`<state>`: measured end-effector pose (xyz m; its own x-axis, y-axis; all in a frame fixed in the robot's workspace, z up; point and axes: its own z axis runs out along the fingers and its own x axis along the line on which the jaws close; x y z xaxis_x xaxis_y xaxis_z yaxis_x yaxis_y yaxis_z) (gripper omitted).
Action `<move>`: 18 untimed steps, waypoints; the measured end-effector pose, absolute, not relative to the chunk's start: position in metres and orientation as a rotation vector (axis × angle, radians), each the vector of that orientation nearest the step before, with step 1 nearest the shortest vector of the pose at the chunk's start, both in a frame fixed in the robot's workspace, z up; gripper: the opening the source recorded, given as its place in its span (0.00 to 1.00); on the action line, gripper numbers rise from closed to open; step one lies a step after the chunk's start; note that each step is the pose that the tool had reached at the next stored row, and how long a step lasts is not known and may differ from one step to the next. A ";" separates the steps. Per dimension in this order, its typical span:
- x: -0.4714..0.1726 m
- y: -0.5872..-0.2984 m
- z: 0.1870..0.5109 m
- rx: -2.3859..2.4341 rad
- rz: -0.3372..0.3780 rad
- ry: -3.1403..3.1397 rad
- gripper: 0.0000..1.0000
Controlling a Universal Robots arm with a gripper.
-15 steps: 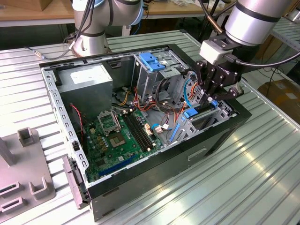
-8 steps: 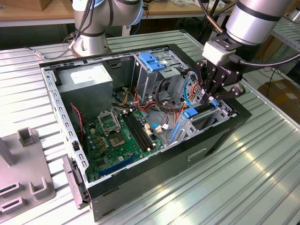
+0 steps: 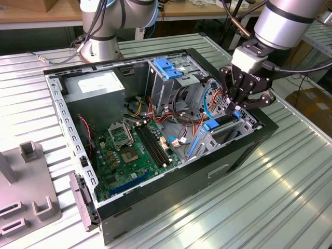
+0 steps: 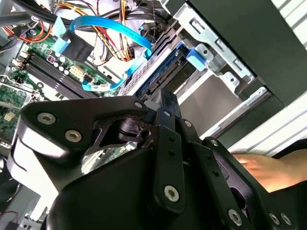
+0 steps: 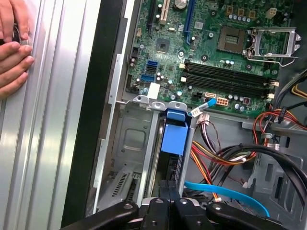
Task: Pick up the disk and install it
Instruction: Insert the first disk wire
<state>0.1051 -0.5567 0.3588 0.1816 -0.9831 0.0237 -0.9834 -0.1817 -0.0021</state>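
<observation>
- Disk (image 5: 173, 136): flat grey-metal slab in a light-blue plastic carrier rail. It stands on edge in the silver sheet-metal drive bay (image 5: 132, 139) at the case's end, on the exterior view's right (image 3: 212, 126).
- Second wrist view: the disk's (image 4: 160, 72) ribbed blue rail runs along its dark edge. A blue tab sits against the bay's metal frame.
- Claw (image 3: 236, 111): black, with a bolted linkage. Its fingers are drawn together, at the disk's near end in both wrist views (image 5: 168, 196) (image 4: 168, 98).
- Arm (image 3: 285, 21): thick silver tube coming in from the exterior view's upper right. The wrist is tipped down and the claw reaches into the bay.
- Computer case (image 3: 171, 207): black sheet-metal box lying on its side with the side panel off, on the ribbed silver tabletop (image 3: 270, 197).
- Motherboard (image 5: 216, 48): green, with black memory slots and a square metal socket frame. It is just beside the bay.
- Flat light-blue cable (image 4: 110, 26): loops over the board close to the disk, also in the first wrist view (image 5: 225, 191).
- Red, yellow and orange wire bundles (image 5: 211, 153): crowd the bay's side.
- Grey power-supply box (image 3: 96, 85): far corner of the case.
- Blue plastic bracket (image 3: 168, 67): on top of the metal drive cage, near the claw.
- Person's hand (image 5: 12, 48): rests on the tabletop outside the case wall, also behind the linkage in the second wrist view (image 4: 264, 167).
- Grey moulded fixture (image 3: 26, 192): on the tabletop at the exterior view's left, well apart.
</observation>
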 end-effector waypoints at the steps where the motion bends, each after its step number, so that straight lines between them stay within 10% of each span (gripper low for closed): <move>1: 0.106 -0.557 0.359 2.413 0.031 -1.990 0.11; 18: 0.110 -0.557 0.361 2.490 0.032 -1.894 0.27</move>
